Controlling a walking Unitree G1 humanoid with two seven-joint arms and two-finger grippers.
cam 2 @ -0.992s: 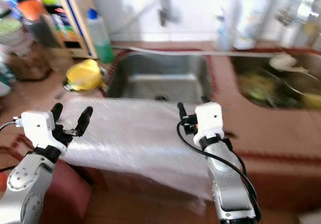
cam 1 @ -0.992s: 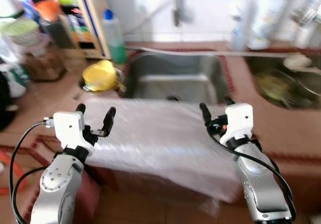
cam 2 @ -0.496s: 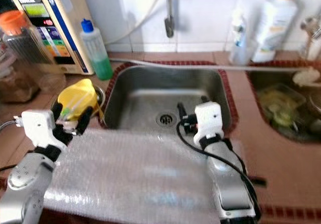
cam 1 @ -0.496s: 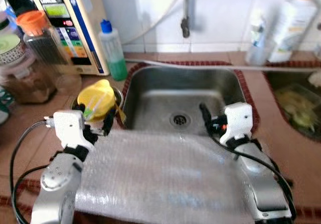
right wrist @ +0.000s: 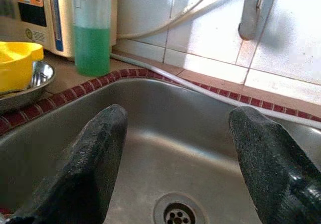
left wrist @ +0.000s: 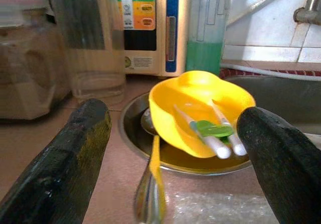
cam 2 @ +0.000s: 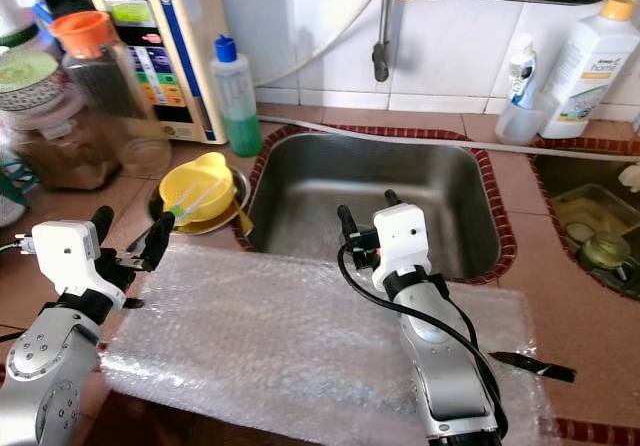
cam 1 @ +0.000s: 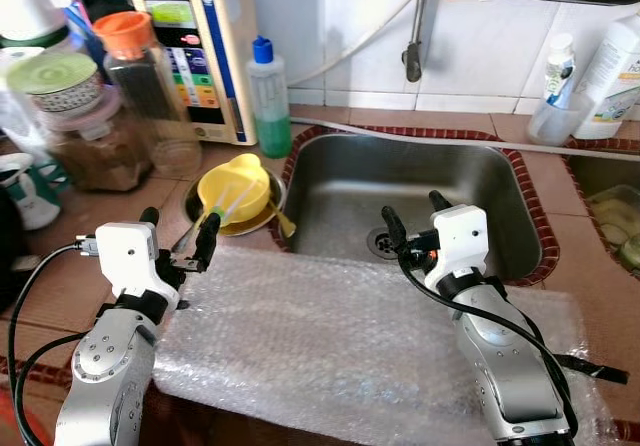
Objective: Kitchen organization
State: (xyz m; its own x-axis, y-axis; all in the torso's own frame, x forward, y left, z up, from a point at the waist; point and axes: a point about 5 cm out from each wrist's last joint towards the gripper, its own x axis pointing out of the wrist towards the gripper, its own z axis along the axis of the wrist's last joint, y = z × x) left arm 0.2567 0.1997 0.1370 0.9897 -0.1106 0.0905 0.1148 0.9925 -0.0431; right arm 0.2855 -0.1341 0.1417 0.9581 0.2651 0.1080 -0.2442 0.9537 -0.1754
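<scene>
One sheet of bubble wrap [cam 1: 350,336] spread across the counter before one steel sink [cam 1: 420,191]. Left gripper [cam 1: 178,236] wide open, empty, facing one yellow bowl [cam 1: 232,188] in one metal dish [left wrist: 131,123]. Right gripper [cam 1: 412,221] wide open, empty, over the sink's near edge. Best approached low and squarely on the bowl's rim. Two white utensils [left wrist: 213,133] inside.

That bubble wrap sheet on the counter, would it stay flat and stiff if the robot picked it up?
Probably not. The bubble wrap sheet looks thin and see-through and already sags over the counter edge, so it would likely droop from wherever it is pinched. It seems very light, so a nudge from the open left gripper could slide it.
</scene>
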